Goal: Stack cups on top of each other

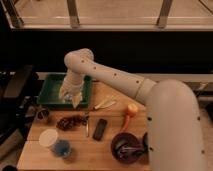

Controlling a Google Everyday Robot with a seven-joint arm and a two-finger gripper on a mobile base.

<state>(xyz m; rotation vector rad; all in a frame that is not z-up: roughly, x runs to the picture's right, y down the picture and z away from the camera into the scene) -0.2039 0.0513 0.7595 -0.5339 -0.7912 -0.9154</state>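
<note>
Setting: wooden bench (95,155) in dim light, with a dark wall and a band of windows behind.
white cup (48,137): upright, mouth up, on the front left of the bench.
blue cup (62,148): just in front and to the right of the white cup; touching or a hair apart, cannot tell which.
dark cup (43,116): at the left edge, behind the white cup and apart from it, just in front of the tray.
all three cups: each stands on the wood by itself.
claw (70,97): points down over the tray, fingers spread, nothing seen between them; well apart from the cups.
tray (50,85): green, at the back left of the bench; a pale thing lies in it under the claw, too unclear to name.
arm (115,80): white, reaching from the right foreground across the bench to the tray.
brown cluster (70,121): right of the dark cup.
black block (100,129): mid bench, lying flat.
yellow strips (106,103): right of the tray.
orange item (131,110): near the arm's bulk.
bowl (125,146): dark maroon, front right, with utensils inside.
</note>
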